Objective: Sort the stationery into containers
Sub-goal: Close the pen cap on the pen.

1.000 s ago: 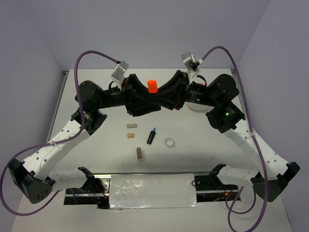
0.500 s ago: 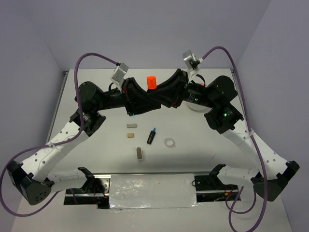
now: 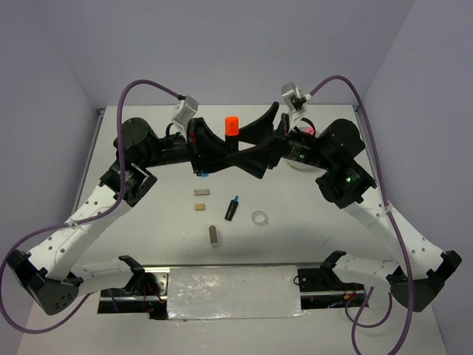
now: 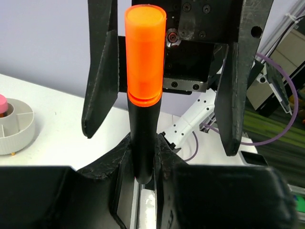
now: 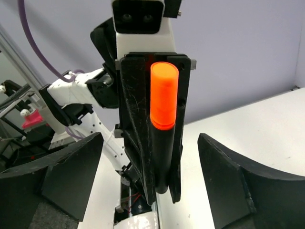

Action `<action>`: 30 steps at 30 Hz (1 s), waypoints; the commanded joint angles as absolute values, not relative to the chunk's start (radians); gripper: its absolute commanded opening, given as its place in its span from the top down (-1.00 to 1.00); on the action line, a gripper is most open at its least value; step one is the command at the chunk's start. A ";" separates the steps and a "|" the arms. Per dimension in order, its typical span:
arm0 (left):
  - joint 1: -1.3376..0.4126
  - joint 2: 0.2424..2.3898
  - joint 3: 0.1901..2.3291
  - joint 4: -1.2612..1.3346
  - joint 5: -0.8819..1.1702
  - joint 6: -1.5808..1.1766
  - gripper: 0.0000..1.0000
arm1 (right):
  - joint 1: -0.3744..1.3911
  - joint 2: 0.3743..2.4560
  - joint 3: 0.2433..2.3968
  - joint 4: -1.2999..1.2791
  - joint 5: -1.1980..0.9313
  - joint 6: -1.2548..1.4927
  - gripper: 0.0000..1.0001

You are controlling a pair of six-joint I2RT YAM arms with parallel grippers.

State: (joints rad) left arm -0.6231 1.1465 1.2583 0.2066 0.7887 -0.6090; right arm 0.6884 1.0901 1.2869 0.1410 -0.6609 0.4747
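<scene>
Left end effector [image 4: 143,174] clamped on the lower barrel of the orange-capped marker [image 4: 144,52]. The marker stands upright in the air above the table [image 3: 310,237], left of the white dish [image 4: 19,133] in the top view. Right end effector [image 3: 256,140] spread wide, one finger either side of the marker, touching it on neither side as far as the wrist views show. Dish lies mostly under the right arm, with a pink item [image 4: 2,102] already inside, compartment unclear. Blue-capped marker [image 3: 232,208] and tape ring [image 3: 259,218] lie on the table, nearer the arm bases than the dish, not yet sorted. Risks, by my reading: the grip is low on a tall barrel, so a quick swing could pivot the marker in the fingers. The right fingers flank it closely and could clip the cap if they pull away crooked. The right arm covers the dish, so a left-arm approach risks a collision. The marker looks long for a compartment and may bridge a divider or roll out.
</scene>
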 commanded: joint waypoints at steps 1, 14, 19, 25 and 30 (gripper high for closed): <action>-0.618 1.115 1.315 0.163 0.808 -0.519 1.00 | 0.681 1.069 1.360 0.075 -0.669 0.442 -0.79; -0.620 1.118 1.301 0.163 0.948 -0.540 1.00 | 0.652 1.190 1.644 -0.176 -0.664 0.399 -0.70; -0.618 1.124 1.299 0.163 0.969 -0.548 1.00 | 0.652 1.209 1.655 -0.167 -0.673 0.414 -0.34; -0.618 1.132 1.313 0.134 0.974 -0.535 1.00 | 0.650 1.209 1.621 -0.121 -0.709 0.443 -0.07; -0.618 1.143 1.328 0.092 0.936 -0.515 1.00 | 0.657 1.198 1.589 -0.084 -0.739 0.449 0.32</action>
State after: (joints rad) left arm -0.6205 1.1435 1.2808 0.0841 0.9375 -0.5480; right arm 0.6567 1.2190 1.6051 -0.1425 -0.7143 0.4446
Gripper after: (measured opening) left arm 0.292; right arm 0.357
